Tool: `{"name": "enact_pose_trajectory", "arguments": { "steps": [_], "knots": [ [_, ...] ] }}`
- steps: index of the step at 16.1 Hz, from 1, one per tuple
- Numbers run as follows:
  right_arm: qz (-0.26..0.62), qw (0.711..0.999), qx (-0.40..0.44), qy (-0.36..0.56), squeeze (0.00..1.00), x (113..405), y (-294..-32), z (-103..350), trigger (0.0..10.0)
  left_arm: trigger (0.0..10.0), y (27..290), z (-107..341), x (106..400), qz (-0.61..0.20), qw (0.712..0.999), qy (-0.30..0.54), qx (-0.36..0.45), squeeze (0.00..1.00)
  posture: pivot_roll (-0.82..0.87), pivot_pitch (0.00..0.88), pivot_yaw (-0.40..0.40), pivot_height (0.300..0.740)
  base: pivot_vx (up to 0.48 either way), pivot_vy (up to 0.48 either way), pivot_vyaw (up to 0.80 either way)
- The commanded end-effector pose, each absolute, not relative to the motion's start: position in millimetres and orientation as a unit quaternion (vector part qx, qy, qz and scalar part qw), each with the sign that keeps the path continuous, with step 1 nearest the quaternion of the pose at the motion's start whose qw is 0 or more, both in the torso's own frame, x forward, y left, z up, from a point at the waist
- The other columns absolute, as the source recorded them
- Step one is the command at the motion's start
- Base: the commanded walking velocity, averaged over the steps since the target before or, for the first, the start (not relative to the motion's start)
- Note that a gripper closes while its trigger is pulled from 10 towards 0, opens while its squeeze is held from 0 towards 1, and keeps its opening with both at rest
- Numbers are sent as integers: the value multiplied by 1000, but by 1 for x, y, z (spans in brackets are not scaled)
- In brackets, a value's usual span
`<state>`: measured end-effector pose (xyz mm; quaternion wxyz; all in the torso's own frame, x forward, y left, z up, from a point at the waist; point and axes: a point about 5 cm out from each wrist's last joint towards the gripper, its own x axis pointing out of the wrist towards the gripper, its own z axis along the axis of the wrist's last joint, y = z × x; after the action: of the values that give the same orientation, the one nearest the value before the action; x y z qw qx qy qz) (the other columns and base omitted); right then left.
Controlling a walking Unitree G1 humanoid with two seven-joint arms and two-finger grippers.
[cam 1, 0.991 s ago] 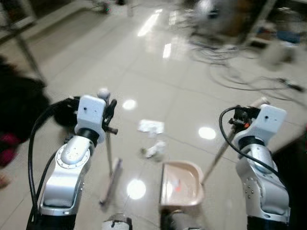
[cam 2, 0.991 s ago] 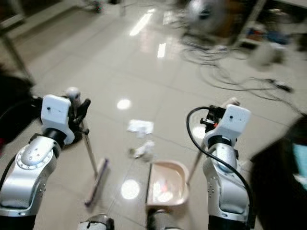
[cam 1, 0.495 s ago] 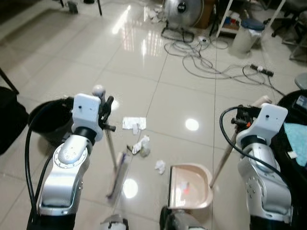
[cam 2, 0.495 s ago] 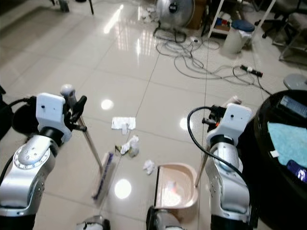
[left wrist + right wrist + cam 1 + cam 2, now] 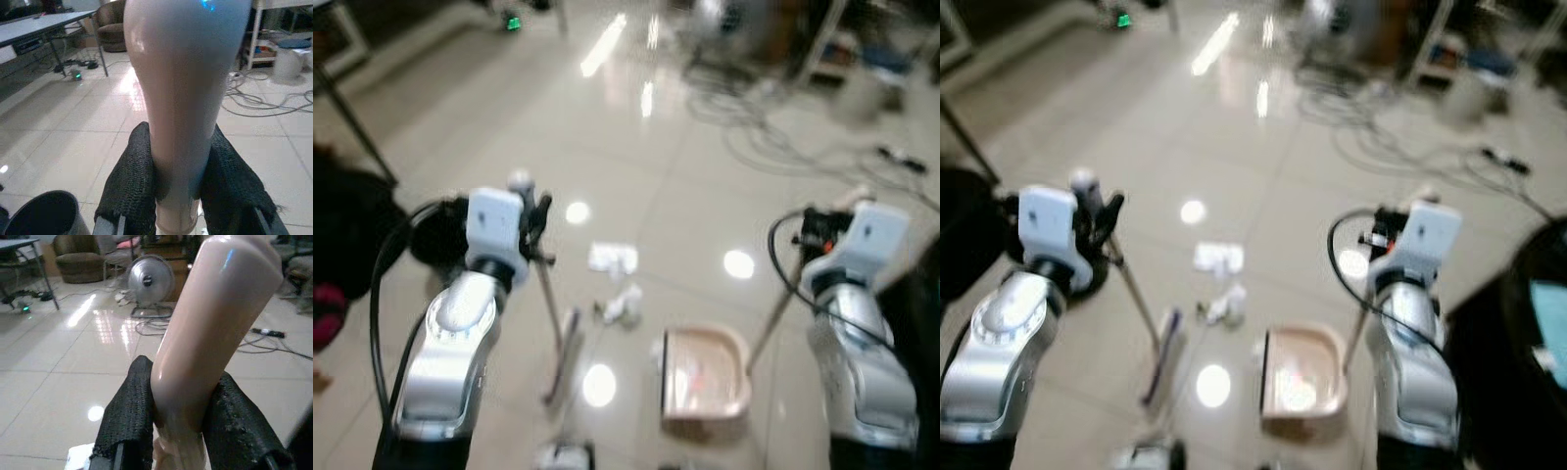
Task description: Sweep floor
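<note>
We hold the broom (image 5: pixel 558 333) in our left gripper (image 5: pixel 181 188), fingers clamped on its handle, and the dustpan (image 5: pixel 705 372) by its handle in our right gripper (image 5: pixel 178 418), equally tight, its tray on the floor (image 5: pixel 656 176) near us. The paper scraps (image 5: pixel 619 284) lie just beyond, between broom head and dustpan. If we sweep too hard or at a slant, we risk flicking them past the tray's mouth toward the far cables (image 5: pixel 783 147).

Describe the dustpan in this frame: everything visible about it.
The dustpan is a pale pink, plastic-looking tray with a raised rim, resting flat on the glossy tiled floor in front of the robot. A long pale handle rises at a slant from it to the right gripper, whose black fingers are shut on the handle's grip. Something reddish lies inside; blur hides what it is.
</note>
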<state>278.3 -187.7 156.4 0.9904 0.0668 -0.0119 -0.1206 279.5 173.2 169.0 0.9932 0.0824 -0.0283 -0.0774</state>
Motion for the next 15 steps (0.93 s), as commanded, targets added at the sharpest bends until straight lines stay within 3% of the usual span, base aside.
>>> {"name": "enact_pose_trajectory", "arguments": {
  "steps": [1,4,10,15],
  "knots": [
    [-117,989,85,-35,0,276,-186,165,10000,10000,173,176,280,-78,992,-44,94,0,144,148,-30,740,289,0,-719],
    [-116,989,85,-30,0,273,-183,161,10000,10000,176,176,278,-76,992,-44,93,0,149,148,-28,740,89,0,-725],
    [-132,987,85,-33,0,272,-186,160,10000,10000,181,177,279,-83,991,-47,94,0,145,135,-13,740,0,0,0],
    [-140,988,52,-42,0,284,-197,159,10000,10000,169,167,281,-99,992,-29,66,0,124,151,6,740,0,0,0]
  ]
}}
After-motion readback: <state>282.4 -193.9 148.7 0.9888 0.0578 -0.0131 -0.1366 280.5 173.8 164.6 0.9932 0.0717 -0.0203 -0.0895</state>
